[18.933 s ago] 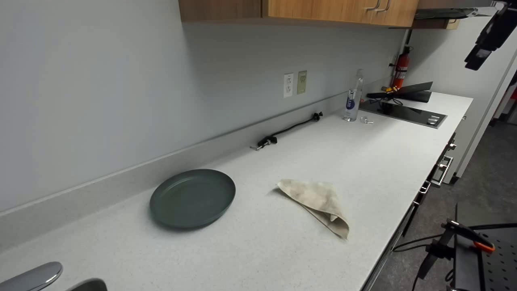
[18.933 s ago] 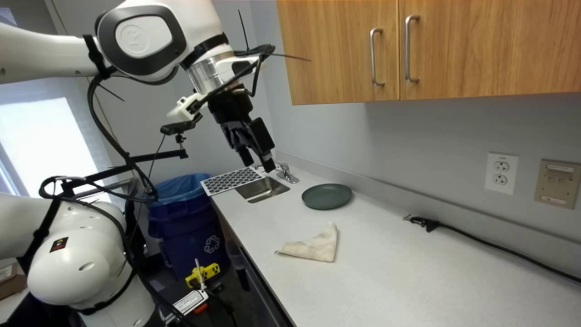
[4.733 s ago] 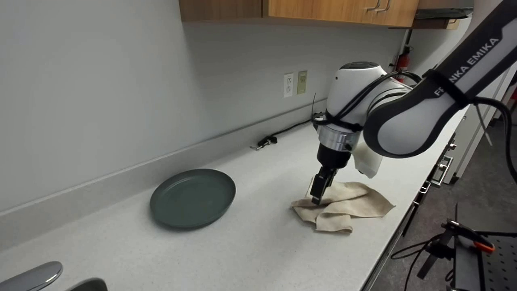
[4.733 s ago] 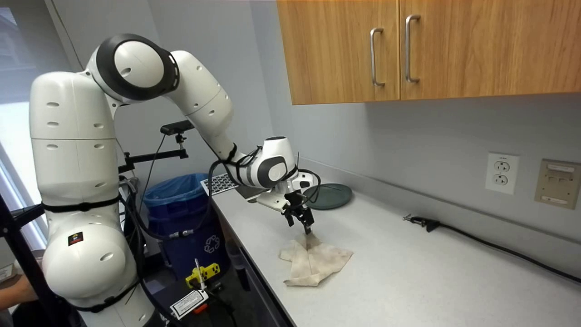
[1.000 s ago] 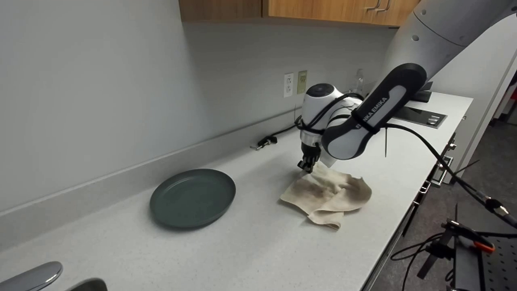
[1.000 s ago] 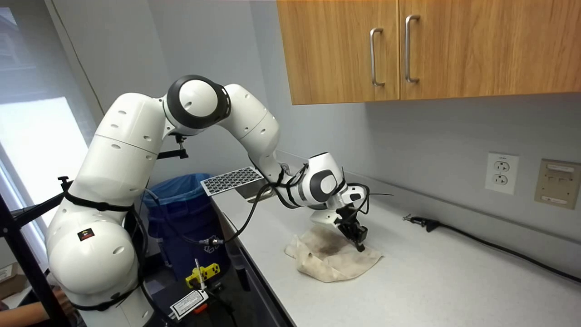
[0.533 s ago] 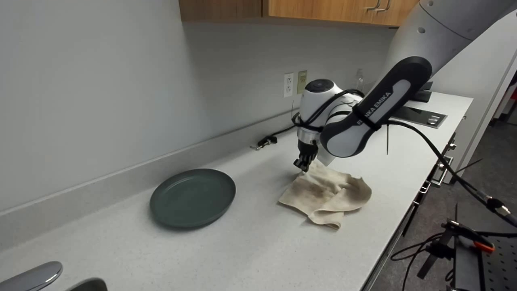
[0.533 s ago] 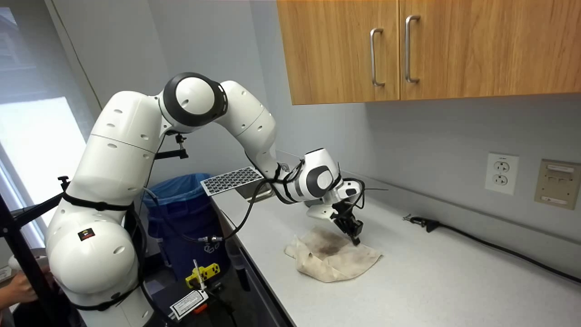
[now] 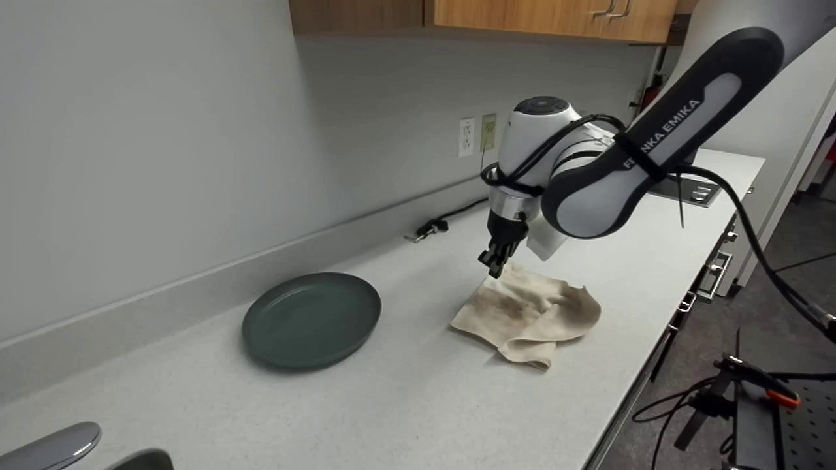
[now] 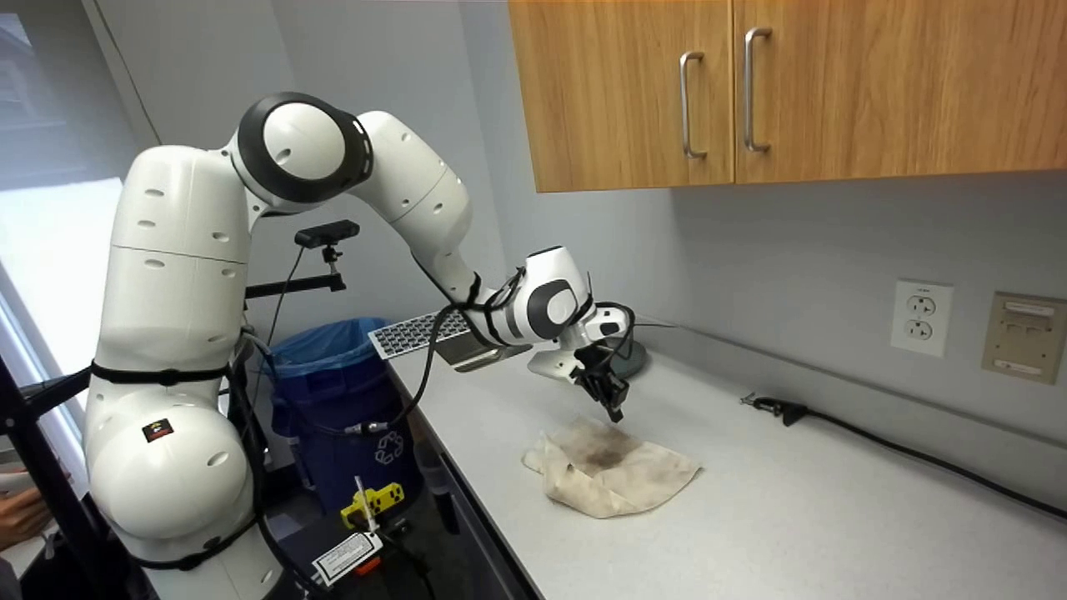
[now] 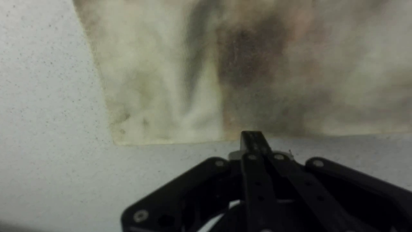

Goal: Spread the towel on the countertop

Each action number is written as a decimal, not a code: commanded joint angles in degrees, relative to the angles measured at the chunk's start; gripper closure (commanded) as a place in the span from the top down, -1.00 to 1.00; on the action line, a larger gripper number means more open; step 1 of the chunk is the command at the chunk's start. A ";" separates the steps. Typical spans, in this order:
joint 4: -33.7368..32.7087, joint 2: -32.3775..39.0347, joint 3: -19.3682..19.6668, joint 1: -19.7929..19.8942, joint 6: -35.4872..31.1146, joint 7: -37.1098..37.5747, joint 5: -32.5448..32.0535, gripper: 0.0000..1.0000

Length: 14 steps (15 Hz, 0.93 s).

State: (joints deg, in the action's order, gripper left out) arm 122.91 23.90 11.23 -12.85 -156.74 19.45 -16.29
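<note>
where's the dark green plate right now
In an exterior view, the dark green plate rests on the countertop, left of the beige towel in the picture, near the backsplash.

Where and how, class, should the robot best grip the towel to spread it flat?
Probably by the raised fold on the towel, coming straight down with the hand opened to straddle it: that fold seems to stand off the countertop, giving something to pinch, whereas the wall-side edge looks nearly flat.
</note>
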 commanded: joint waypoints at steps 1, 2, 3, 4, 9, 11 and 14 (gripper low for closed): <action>7.68 -5.84 -4.76 1.98 -1.20 -2.90 3.26 -1.00; 8.61 -6.42 -5.93 2.26 -1.01 -3.36 4.35 -1.00; 9.33 -6.79 -6.84 2.45 -0.91 -3.78 5.11 -1.00; 10.00 -7.20 -7.93 2.80 -0.77 -4.59 6.29 -1.00; 11.80 -9.04 -11.57 4.57 0.73 -10.46 9.56 -0.18; 12.42 -9.28 -13.61 6.17 0.95 -14.54 11.91 0.13; 13.10 -8.82 -17.96 9.59 0.87 -24.52 17.26 0.61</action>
State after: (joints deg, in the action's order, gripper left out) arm 134.13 16.73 -1.96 -7.47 -156.63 4.87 -4.60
